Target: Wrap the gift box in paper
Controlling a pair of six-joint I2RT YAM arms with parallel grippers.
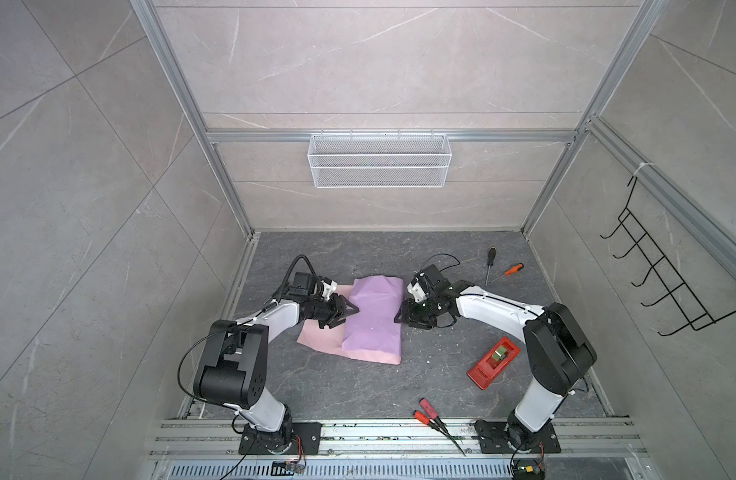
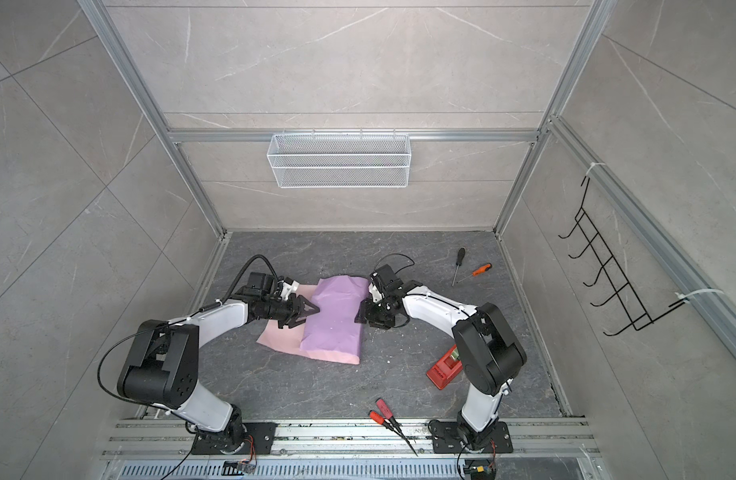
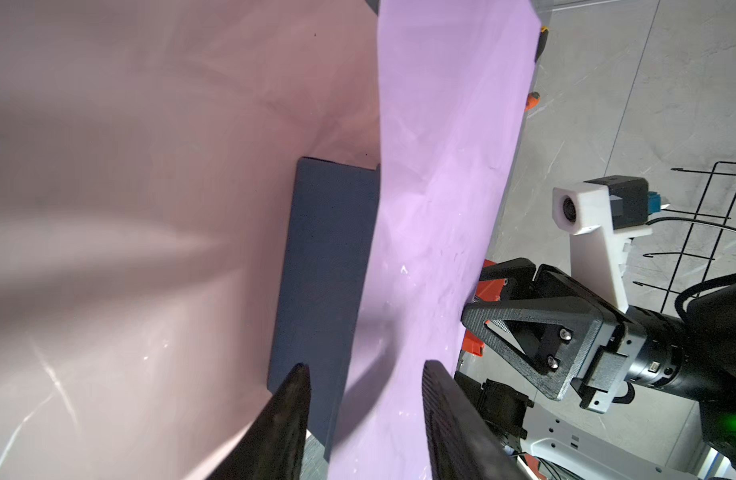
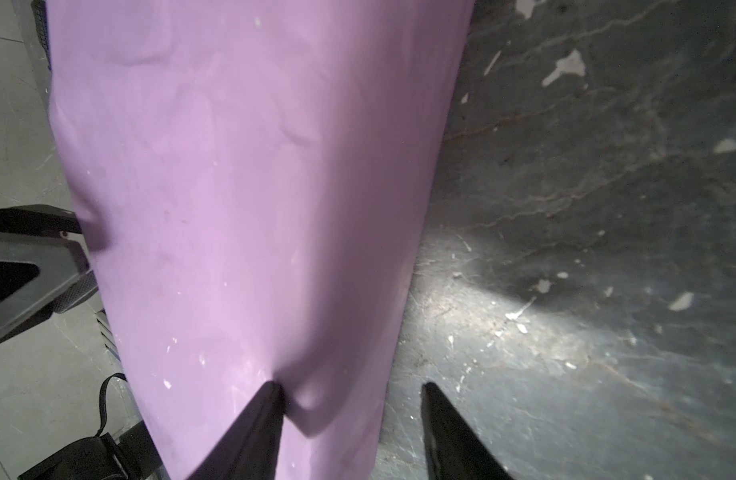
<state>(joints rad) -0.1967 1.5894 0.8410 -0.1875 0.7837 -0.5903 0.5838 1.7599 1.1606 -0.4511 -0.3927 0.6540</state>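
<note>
White-and-black arms (image 1: 275, 318) on black base plates (image 1: 308, 436)
White shells (image 1: 495, 309) are joined by black housings (image 1: 229, 365); black cables (image 1: 290, 270) are looped alongside; the triangular fingers (image 3: 524, 328) of the right gripper (image 1: 397, 318) are fixed with silver screws (image 3: 566, 333).

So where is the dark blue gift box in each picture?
Both top views: not visible; the paper covers it.
Left wrist: gift box mid-picture, between the pink and lilac sides.
Right wrist: not visible; paper hides it.
Shared landmark: the paper's lilac fold.
</note>
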